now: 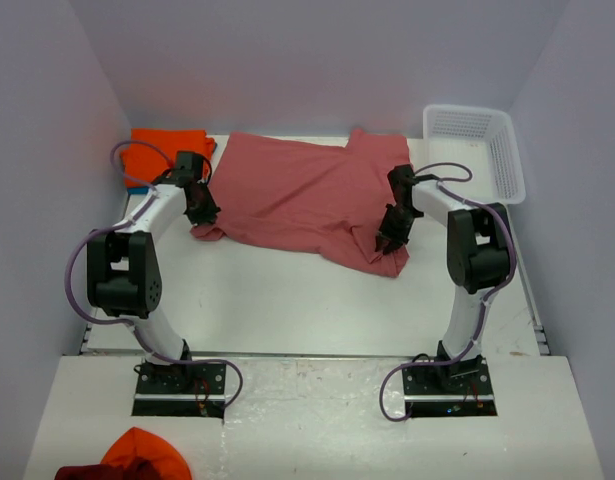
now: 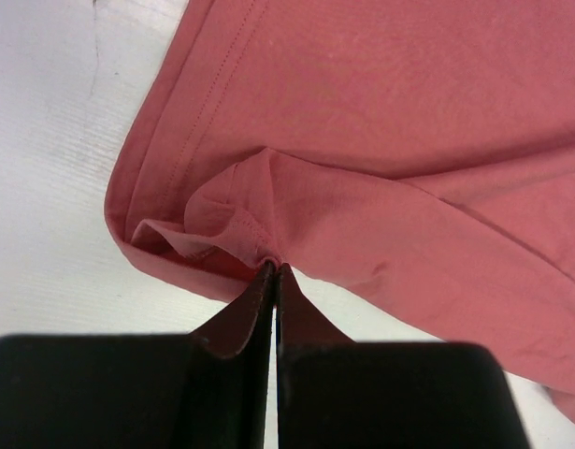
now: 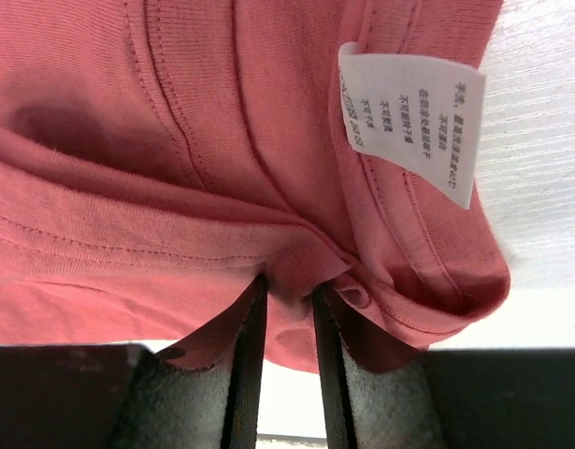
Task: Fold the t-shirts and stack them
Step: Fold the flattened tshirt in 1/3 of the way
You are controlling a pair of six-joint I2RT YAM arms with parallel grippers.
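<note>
From above, the salmon-red t-shirt lies spread flat across the far middle of the desk. The left arm reaches its near-left corner, the right arm its near-right corner. A folded orange t-shirt sits in the far-left corner, with a sliver of teal-blue cloth showing at its near edge. A white basket stands in the far-right corner.

The left wrist view shows the left jaws pressed together, pinching a small puckered fold at the hem of the salmon-red t-shirt, which lies on the desk beyond.

The right wrist view shows the right jaws partly open, straddling a bunched hem of the salmon-red t-shirt just beside its white tag.
</note>
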